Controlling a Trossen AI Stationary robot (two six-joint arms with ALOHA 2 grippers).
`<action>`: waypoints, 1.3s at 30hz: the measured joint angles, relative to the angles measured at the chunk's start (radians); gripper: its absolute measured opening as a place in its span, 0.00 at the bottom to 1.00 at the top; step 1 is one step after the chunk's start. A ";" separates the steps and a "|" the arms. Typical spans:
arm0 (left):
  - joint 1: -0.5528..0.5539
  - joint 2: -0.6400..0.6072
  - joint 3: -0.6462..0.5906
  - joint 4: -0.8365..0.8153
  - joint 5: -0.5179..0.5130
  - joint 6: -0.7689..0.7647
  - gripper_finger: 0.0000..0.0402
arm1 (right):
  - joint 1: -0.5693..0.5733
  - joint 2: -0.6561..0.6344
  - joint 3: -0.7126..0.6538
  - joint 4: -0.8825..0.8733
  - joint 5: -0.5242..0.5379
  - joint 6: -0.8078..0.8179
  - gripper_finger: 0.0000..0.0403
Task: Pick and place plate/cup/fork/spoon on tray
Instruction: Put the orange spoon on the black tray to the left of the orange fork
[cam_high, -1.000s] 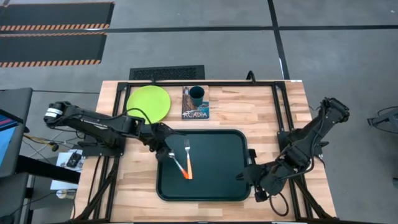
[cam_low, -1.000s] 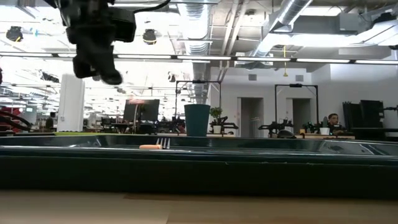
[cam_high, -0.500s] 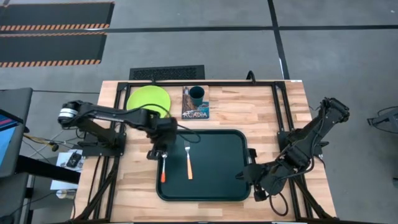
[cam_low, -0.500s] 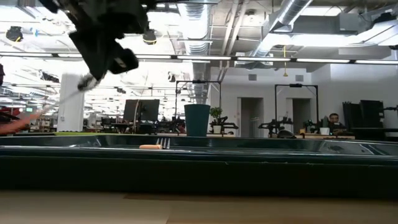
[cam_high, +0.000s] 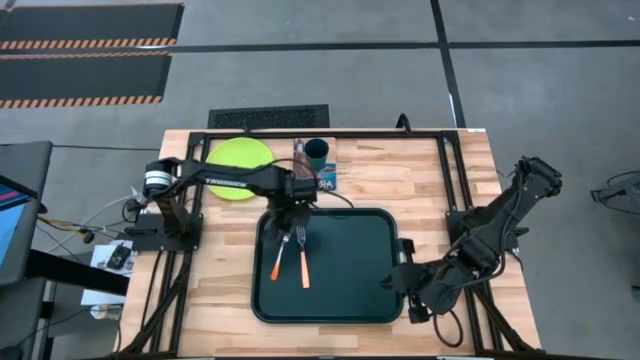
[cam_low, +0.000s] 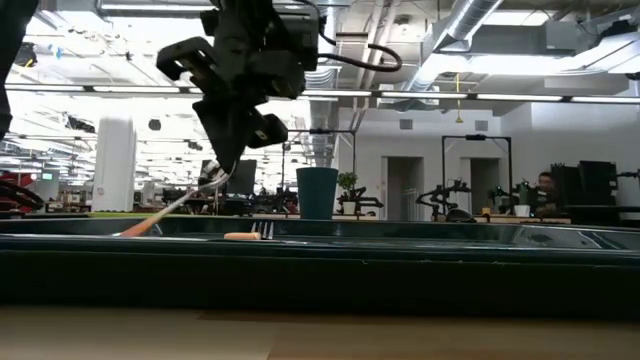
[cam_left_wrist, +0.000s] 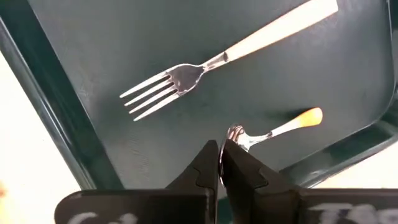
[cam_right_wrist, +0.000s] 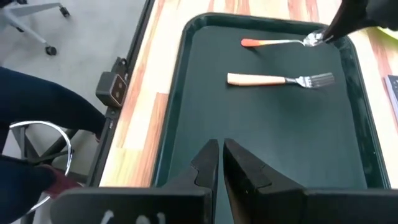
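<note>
Two utensils over tray: fork lying flat inside, spoon hanging over it, held by its bowl end
tray: dark green, centre of worktop, front half
fork: tines toward the back, orange handle toward the front, alone on the tray floor
spoon: just left of fork, tilted, red-orange handle tip low near the tray floor; contact with the tray cannot be told
plate: lime green, on worktop at back left, outside tray
cup: dark teal, standing on Acadia book behind tray
left gripper: over tray's back left part, jaws clamped tight on spoon bowl, arm stretched in from left edge
right gripper: raised over tray's right rim, jaws nearly together, nothing between them, arm folded at right side
</note>
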 joint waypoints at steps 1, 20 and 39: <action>0.008 0.001 0.000 0.002 0.007 0.000 0.00 | 0.001 0.000 0.000 -0.008 0.000 0.006 0.13; 0.066 0.001 -0.018 0.063 0.037 -0.023 0.00 | 0.026 0.000 0.000 -0.016 0.000 0.023 0.13; 0.072 -0.010 -0.233 0.243 0.091 -0.114 0.00 | 0.033 0.000 0.000 -0.015 0.008 0.050 0.13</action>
